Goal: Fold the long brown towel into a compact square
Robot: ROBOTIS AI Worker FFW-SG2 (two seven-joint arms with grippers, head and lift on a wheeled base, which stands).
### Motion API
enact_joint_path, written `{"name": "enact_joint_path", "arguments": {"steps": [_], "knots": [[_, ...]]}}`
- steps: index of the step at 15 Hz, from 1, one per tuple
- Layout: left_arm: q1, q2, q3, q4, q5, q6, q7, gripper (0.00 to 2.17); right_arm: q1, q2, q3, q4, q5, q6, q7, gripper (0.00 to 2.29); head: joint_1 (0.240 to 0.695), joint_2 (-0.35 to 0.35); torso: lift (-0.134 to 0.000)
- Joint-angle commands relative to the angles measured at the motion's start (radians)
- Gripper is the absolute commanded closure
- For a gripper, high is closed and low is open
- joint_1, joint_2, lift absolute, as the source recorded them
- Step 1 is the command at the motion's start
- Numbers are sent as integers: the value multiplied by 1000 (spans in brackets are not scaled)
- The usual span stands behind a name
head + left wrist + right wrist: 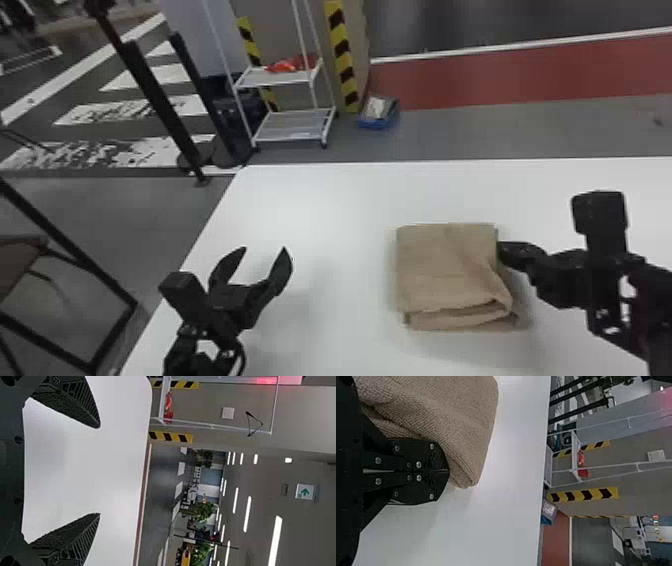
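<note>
Your brown towel [445, 265] lies folded into a thick, squarish stack on the white table [320, 210], its layers showing at the edge nearest you. Your right gripper [501, 248] is clenched, its closed tips against the towel's right side. Your left gripper [264, 249] is spread wide over the table, well apart from the towel.

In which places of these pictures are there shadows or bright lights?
Head view: faint shadows on the table beside the left hand and the towel; left wrist view: bright ceiling lights; right wrist view: soft shadow near the right hand.
</note>
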State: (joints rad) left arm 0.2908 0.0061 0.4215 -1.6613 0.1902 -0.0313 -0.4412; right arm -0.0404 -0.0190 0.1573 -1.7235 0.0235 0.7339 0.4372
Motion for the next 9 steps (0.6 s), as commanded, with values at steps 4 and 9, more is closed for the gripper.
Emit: {"name": "enact_joint_path", "arguments": {"steps": [4, 9], "knots": [[4, -9, 2, 0, 2, -3, -2, 90, 131, -4, -35, -122, -4, -207, -45, 2027, 695, 346, -123], [1, -9, -20, 0, 0, -3, -1, 90, 293, -16, -9, -291, 26, -434, -23, 2027, 695, 328, -123]]}}
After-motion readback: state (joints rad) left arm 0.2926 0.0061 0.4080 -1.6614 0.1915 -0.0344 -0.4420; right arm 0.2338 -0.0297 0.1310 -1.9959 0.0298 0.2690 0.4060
